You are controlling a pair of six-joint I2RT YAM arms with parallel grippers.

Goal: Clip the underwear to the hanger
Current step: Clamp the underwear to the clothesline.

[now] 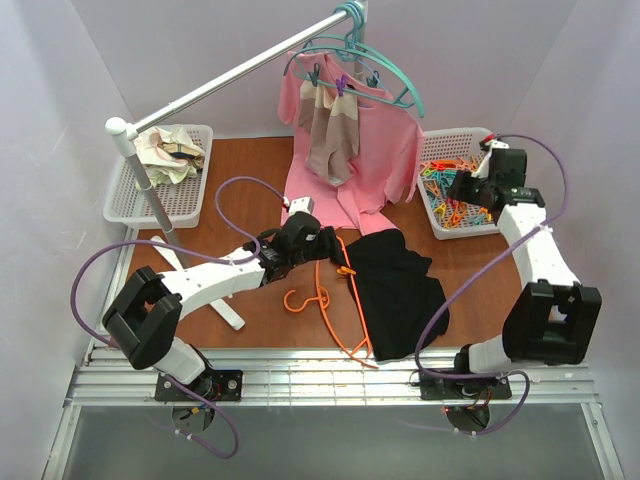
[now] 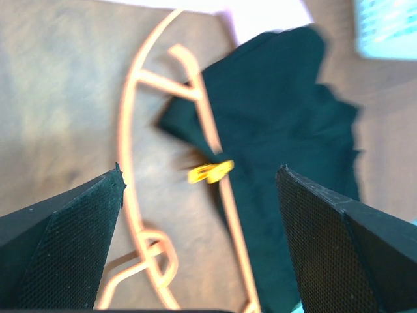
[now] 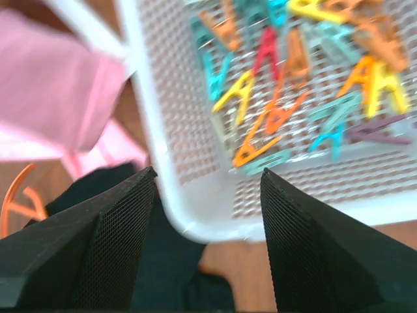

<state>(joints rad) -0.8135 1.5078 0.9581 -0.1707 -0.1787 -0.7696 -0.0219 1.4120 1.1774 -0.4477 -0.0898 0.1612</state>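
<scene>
The orange hanger (image 1: 338, 300) lies flat on the brown table with its hook toward the left. The black underwear (image 1: 400, 285) lies crumpled under the hanger's right side. In the left wrist view, a yellow clip (image 2: 210, 172) sits on the hanger bar (image 2: 215, 140) at the edge of the underwear (image 2: 280, 124). My left gripper (image 1: 325, 241) is open and empty, hovering over the hanger and clip (image 2: 201, 173). My right gripper (image 1: 458, 190) is open and empty (image 3: 207, 173), above the near left corner of the clip basket (image 3: 163, 163). The underwear (image 3: 163, 261) shows below it.
A white basket (image 1: 440, 222) of several coloured clips (image 1: 452, 200) stands at the right. A pink shirt (image 1: 385, 150) and beige-striped cloth (image 1: 332, 130) hang from teal hangers (image 1: 385, 75) on a rail (image 1: 230, 80). Its stand (image 1: 160, 215) and a second white basket (image 1: 125, 205) of cloths are at the left.
</scene>
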